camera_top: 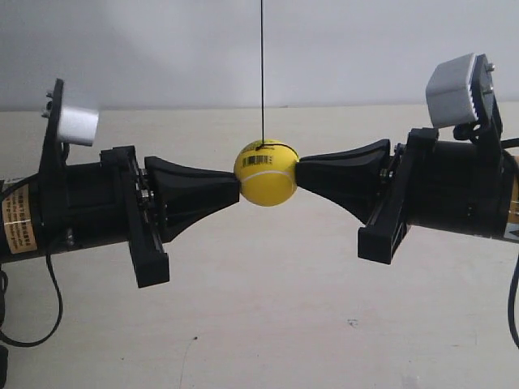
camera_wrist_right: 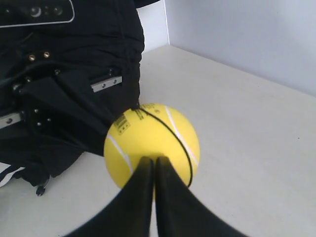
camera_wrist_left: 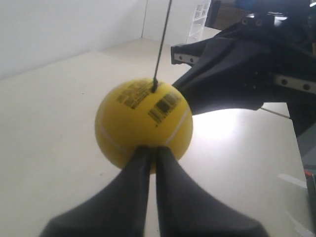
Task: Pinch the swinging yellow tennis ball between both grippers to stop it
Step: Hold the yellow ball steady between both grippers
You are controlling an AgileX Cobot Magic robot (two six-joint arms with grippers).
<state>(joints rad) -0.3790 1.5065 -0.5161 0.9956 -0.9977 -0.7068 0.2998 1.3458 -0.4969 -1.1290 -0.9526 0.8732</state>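
Note:
The yellow tennis ball (camera_top: 265,174) hangs on a thin black string (camera_top: 262,73) above the table, squeezed between two black gripper tips. The gripper at the exterior view's left (camera_top: 233,183) touches one side of the ball, and the gripper at the exterior view's right (camera_top: 301,168) touches the opposite side. In the left wrist view my left gripper (camera_wrist_left: 154,150) is shut, its tip pressed against the ball (camera_wrist_left: 143,123). The right gripper (camera_wrist_right: 154,160) is shut too, its tip against the ball (camera_wrist_right: 153,138). Neither gripper has the ball between its own fingers.
A pale beige table (camera_top: 268,324) lies well below the ball, with a white wall (camera_top: 162,49) behind it. A black cable (camera_top: 49,300) loops down from the arm at the exterior view's left. A white shelf unit (camera_wrist_left: 200,19) stands far off.

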